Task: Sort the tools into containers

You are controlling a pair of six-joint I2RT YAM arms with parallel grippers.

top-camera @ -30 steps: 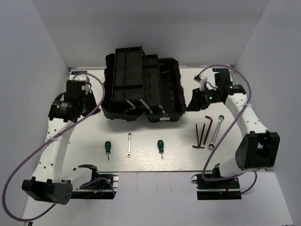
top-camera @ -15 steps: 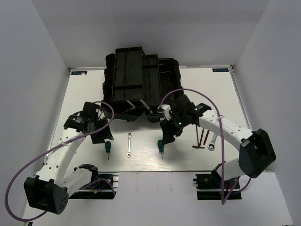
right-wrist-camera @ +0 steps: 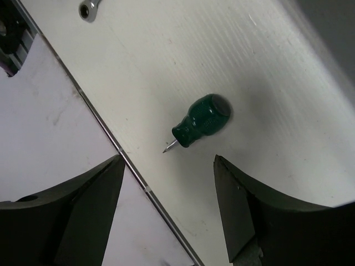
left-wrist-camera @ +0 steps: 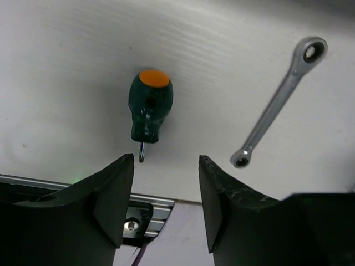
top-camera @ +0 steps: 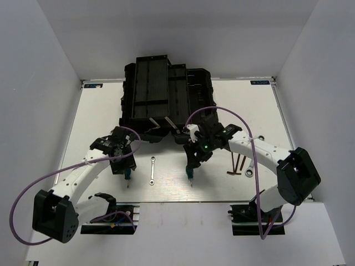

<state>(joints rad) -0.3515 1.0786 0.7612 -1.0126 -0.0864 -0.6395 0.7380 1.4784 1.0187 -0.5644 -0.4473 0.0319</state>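
Left gripper (left-wrist-camera: 166, 160), right gripper (right-wrist-camera: 168, 159) nearer screwdrivers (left-wrist-camera: 150, 111) (right-wrist-camera: 202, 120)

Bright even light, soft shadows, sharp wrist views

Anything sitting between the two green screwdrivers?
Only the small silver wrench, lying apart from both the left screwdriver and the right screwdriver; the top external view shows it.

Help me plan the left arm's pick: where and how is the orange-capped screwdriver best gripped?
Grip the screwdriver across its fat green handle, coming straight down from above. It lies flat on the table, and its tip is too short and thin to hold. The left gripper is open nearby.
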